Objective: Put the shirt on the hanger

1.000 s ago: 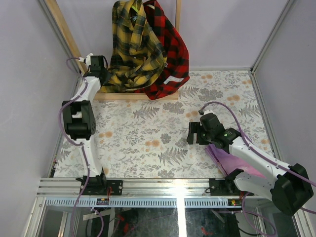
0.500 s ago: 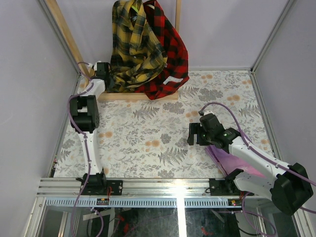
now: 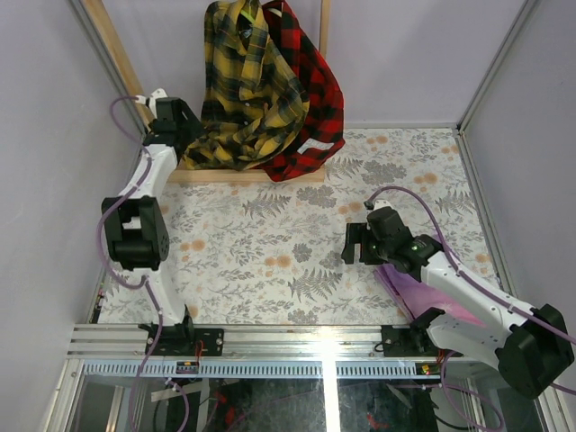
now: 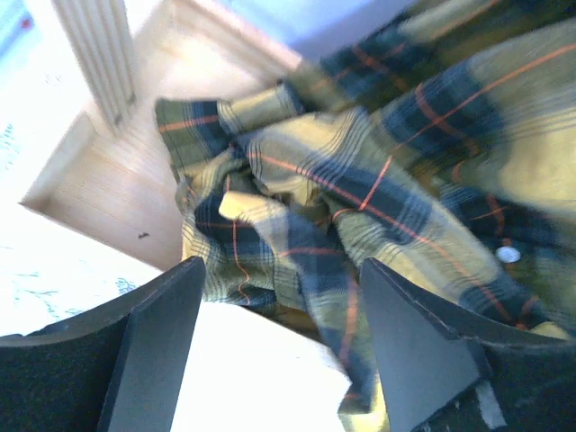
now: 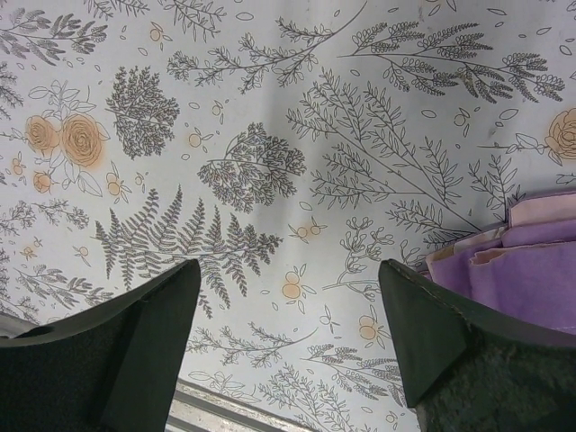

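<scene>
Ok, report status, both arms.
Left end effector open at shirt hem. Right end effector open, empty, beside purple cloth. Hanger rack visible. Red shirt hangs against it.

Top overhead, looking down; wrist views close; shirt (image 3: 247,90) shared.

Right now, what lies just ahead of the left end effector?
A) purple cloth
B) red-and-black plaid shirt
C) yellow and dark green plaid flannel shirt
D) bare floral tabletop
C: the left wrist view shows the yellow and dark green plaid flannel shirt bunched just beyond the open left end effector.
</scene>
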Tool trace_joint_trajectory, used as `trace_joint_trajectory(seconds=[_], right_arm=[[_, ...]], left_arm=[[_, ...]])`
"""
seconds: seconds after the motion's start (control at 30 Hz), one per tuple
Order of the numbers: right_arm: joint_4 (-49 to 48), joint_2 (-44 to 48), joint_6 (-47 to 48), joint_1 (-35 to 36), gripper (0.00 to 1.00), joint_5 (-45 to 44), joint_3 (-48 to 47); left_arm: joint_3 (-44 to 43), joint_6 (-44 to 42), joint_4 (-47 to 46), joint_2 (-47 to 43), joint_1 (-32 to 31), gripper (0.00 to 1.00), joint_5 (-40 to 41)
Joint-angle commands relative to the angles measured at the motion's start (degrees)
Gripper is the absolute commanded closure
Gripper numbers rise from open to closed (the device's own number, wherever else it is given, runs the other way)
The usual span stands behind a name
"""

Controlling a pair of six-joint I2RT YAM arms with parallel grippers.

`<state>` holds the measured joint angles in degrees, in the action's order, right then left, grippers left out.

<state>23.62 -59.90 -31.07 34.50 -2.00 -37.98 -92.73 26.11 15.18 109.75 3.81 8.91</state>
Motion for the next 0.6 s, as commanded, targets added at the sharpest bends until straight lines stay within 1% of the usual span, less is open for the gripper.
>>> trace_joint_trajectory(seconds=[0.0, 0.1, 0.17, 0.27, 0.33, 0.37, 0.5, 0.57], right_arm=[[0.8, 2.2, 0.0, -0.2, 0.12, -0.5, -0.8], [1.8, 3.3, 0.3, -0.2, 0.11, -1.1, -1.1], [2.4, 4.2, 0.6, -0.2, 0.10, -1.5, -1.2], [3.0, 5.5, 0.8, -0.2, 0.09, -2.0, -1.2], [3.3, 6.3, 0.7, -0.2, 0.09, -2.5, -1.2], [3.4, 6.7, 0.6, -0.2, 0.09, -2.6, -1.2], [3.9, 8.4, 0.1, -0.2, 0.08, -3.5, -1.1], [4.0, 9.2, -0.3, -0.2, 0.07, -3.9, -1.0]], left_arm=[[1.8, 0.5, 2.9, -5.1, 0.2, 0.30, 7.2], [4.2, 1.2, 4.1, -8.0, 0.2, 0.28, 8.0], [7.2, 1.7, 3.5, -10.8, -0.1, 0.25, 6.0], [11.2, 1.5, 2.6, -16.2, -2.3, 0.19, 6.1], [13.2, 0.6, 2.0, -19.8, -5.7, 0.12, 7.2], [13.8, 0.3, 1.9, -21.6, -8.0, 0.11, 8.3], [16.9, -0.5, -0.9, -28.9, -18.7, 0.00, 12.1], [18.1, -0.8, -3.2, -31.5, -25.6, 0.00, 13.7]])
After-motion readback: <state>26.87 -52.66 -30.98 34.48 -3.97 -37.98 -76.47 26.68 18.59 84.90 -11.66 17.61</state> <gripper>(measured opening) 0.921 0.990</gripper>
